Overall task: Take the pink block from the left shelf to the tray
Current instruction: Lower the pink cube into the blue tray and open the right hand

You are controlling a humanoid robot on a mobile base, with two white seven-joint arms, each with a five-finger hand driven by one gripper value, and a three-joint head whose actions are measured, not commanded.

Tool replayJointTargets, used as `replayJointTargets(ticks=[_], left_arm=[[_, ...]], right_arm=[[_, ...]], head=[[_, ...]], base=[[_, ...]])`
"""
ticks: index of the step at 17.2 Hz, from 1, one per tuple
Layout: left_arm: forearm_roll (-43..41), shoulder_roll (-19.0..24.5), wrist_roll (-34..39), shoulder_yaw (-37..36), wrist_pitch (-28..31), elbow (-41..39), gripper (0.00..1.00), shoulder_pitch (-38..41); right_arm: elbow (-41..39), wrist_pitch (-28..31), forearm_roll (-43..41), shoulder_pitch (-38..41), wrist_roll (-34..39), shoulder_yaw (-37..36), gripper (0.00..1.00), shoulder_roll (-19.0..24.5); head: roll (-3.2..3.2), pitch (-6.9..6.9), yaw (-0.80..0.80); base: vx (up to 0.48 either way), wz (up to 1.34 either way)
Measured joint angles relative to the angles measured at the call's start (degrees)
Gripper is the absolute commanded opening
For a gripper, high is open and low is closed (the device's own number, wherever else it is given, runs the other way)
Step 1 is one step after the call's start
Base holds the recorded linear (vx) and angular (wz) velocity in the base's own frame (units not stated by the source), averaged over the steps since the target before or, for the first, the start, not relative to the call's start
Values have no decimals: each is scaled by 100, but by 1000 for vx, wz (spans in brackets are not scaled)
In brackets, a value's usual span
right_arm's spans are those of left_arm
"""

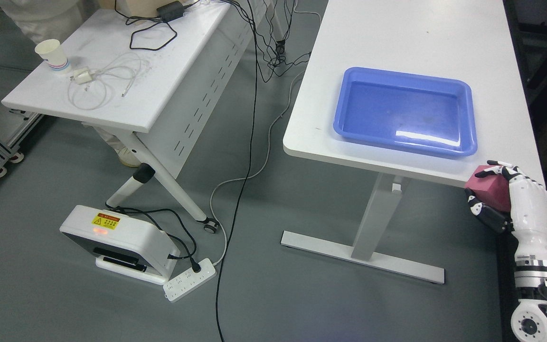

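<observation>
Right hand (506, 194) has its fingers closed around the pink block (489, 190), held just off the desk (397, 42) edge, near the blue tray (349, 128).

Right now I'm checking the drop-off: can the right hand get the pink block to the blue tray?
Probably yes: the right hand grips the pink block just off the table edge, and the blue tray lies empty close by, nothing between.

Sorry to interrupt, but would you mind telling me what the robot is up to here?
The robot's right hand is gripping a pink block, held just below the near edge of the white table. The blue tray on that table holds nothing, so the block has yet to be placed. The left arm is out of view.
</observation>
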Motion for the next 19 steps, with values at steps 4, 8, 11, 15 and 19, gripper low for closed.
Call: replayJointTargets(ticks=[4, 8, 11, 15, 19], left_arm=[[0, 0, 0, 0, 0, 0, 100, 0], [0, 0, 0, 0, 0, 0, 100, 0], [0, 0, 0, 0, 0, 0, 100, 0], [0, 0, 0, 0, 0, 0, 100, 0], [0, 0, 0, 0, 0, 0, 100, 0]], right_arm=[[-12, 0, -5, -22, 40, 102, 13, 11], [-23, -2, -6, -40, 78, 239, 17, 45], [-28, -5, -5, -53, 123, 324, 35, 81], [-32, 37, -6, -42, 368, 406, 60, 202], [-34, 74, -118, -15, 445, 443, 83, 272]], head=[[0, 0, 0], [0, 0, 0], [0, 0, 0], [0, 0, 0], [0, 0, 0]], base=[[295, 199], [274, 115], [217, 21], [115, -19], [36, 0]])
